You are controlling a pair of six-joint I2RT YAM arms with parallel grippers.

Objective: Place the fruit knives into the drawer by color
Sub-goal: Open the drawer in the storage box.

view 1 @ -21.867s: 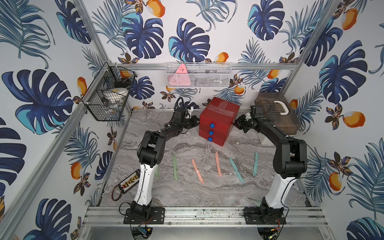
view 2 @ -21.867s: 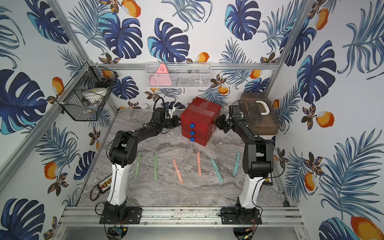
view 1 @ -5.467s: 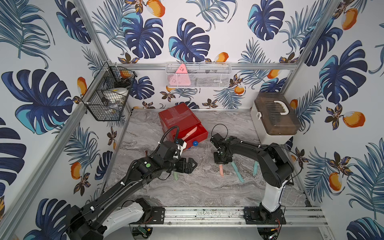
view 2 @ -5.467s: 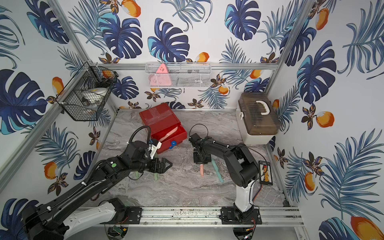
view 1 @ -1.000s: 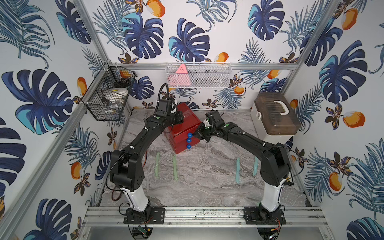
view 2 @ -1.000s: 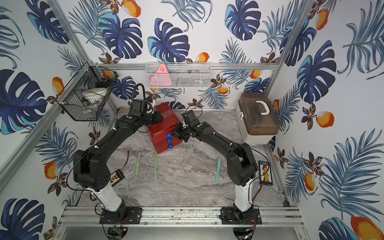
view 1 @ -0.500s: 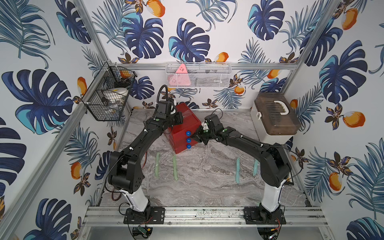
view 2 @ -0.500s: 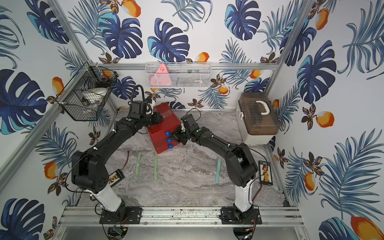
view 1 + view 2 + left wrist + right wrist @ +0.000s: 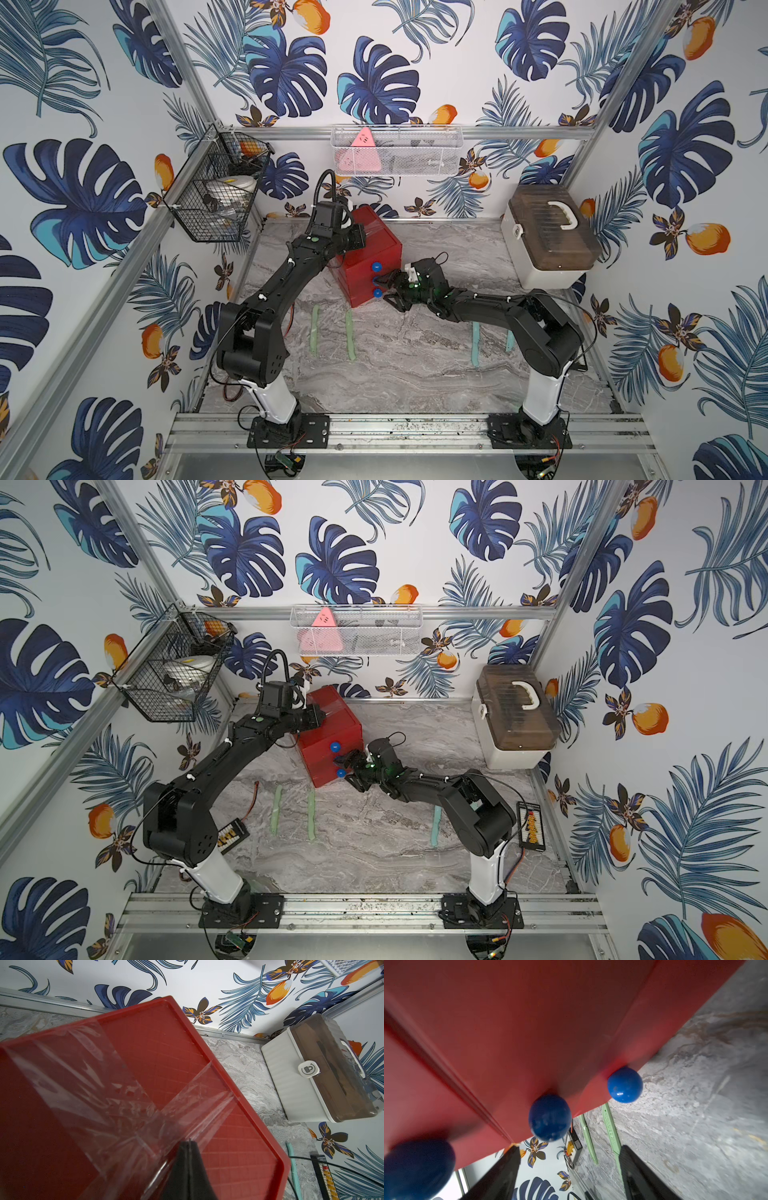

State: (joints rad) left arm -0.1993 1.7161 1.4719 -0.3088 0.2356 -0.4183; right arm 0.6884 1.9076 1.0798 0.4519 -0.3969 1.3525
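Embossed lettering, illegible, on green knife (image 9: 611, 1132)

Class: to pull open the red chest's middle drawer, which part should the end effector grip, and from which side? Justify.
Grip the middle blue knob: it alone stands proud of that drawer's flat front on the red chest. Come straight at the front face, as the open right end effector is placed, one finger each side of the ball.

Around me stand white walls (image 9: 457, 62) papered with blue leaves and orange fruit, a grey marbled floor (image 9: 415, 361) lies evenly lit below, a black wire basket (image 9: 208, 208) hangs left, a white mesh tray (image 9: 415, 153) hangs far, and a brown-lidded white box (image 9: 548, 245) sits far right.
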